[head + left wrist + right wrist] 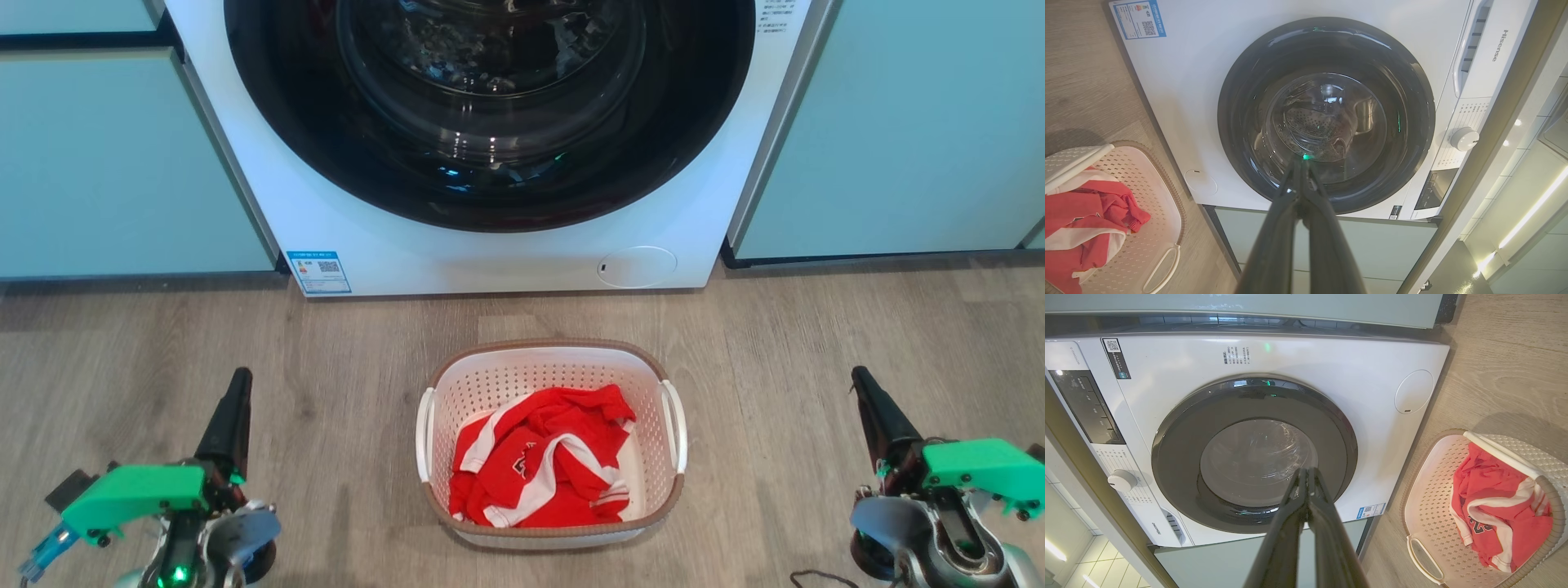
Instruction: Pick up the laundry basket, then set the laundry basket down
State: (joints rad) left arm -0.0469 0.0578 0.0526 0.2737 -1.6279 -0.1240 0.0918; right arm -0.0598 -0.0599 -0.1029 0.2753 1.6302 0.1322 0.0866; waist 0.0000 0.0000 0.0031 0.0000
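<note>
The left gripper (239, 384), at 8 o'clock in the head view, has its two long dark fingers pressed together on nothing. The right gripper (861, 384), at 4 o'clock, is likewise closed and empty. Between them at 6 o'clock, well apart from both, the small white perforated plastic laundry basket (522, 377) with a brown rim band stands on the grey wood-grain floor (816, 351). It holds a crumpled red-and-white garment (539, 465). At 12 o'clock from it stands a white front-loading washing machine (367, 237).
</note>
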